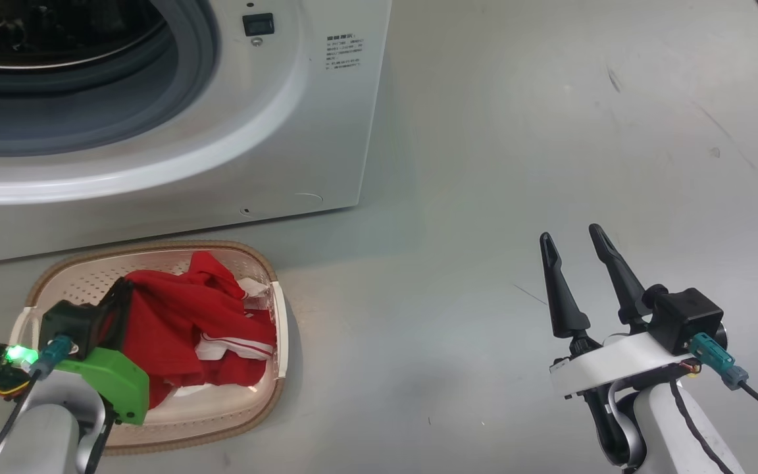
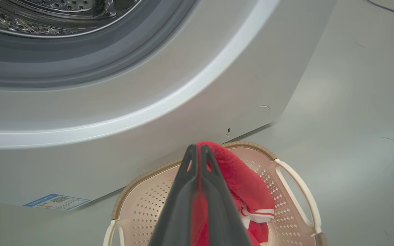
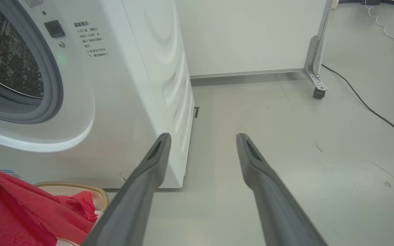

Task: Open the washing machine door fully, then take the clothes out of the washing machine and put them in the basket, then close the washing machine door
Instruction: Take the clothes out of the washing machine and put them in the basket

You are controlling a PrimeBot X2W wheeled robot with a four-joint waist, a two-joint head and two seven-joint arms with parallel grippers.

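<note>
Dark left jaws tight on clothes [image 2: 248, 191] over basket [image 2: 142, 205]; right jaws wide.

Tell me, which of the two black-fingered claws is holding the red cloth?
The left gripper: its long dark fingers are pinched shut on the red-and-white fabric clothes over the cream perforated plastic basket. The right gripper stands open, empty.
</note>
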